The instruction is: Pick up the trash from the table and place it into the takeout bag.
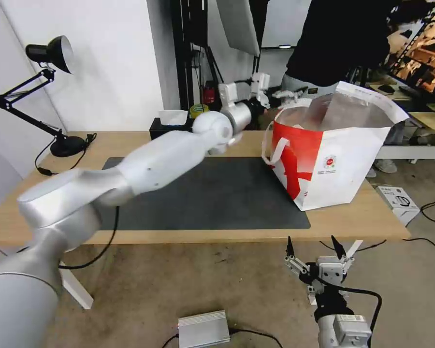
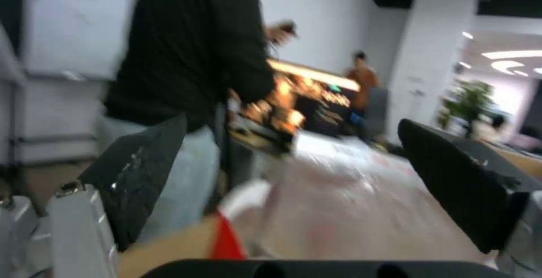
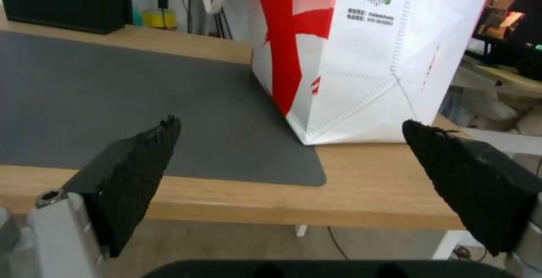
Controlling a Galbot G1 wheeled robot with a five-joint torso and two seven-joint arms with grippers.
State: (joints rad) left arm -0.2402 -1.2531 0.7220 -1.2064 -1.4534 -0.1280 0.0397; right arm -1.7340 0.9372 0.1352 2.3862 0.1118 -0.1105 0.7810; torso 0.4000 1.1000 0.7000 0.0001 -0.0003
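The red-and-white takeout bag (image 1: 343, 164) stands open on the right end of the light-wood table (image 1: 353, 220), half on the dark grey mat (image 1: 217, 193). No trash lies on the tabletop; it is out of view. My left arm reaches across the mat, and my left gripper (image 1: 268, 94) hangs by the bag's far left rim. In the left wrist view the left gripper (image 2: 292, 121) is open and empty above the bag's blurred foil mouth (image 2: 338, 210). My right gripper (image 1: 312, 241) is parked in front of the table's front edge, open and empty (image 3: 289, 121), facing the bag (image 3: 361, 66).
A black desk lamp (image 1: 53, 53) stands at the back left and a black tissue box (image 1: 169, 123) at the back middle. A person in black (image 1: 338, 43) stands behind the bag. A small carton (image 1: 396, 200) and a grey box (image 1: 203, 328) lie on the floor.
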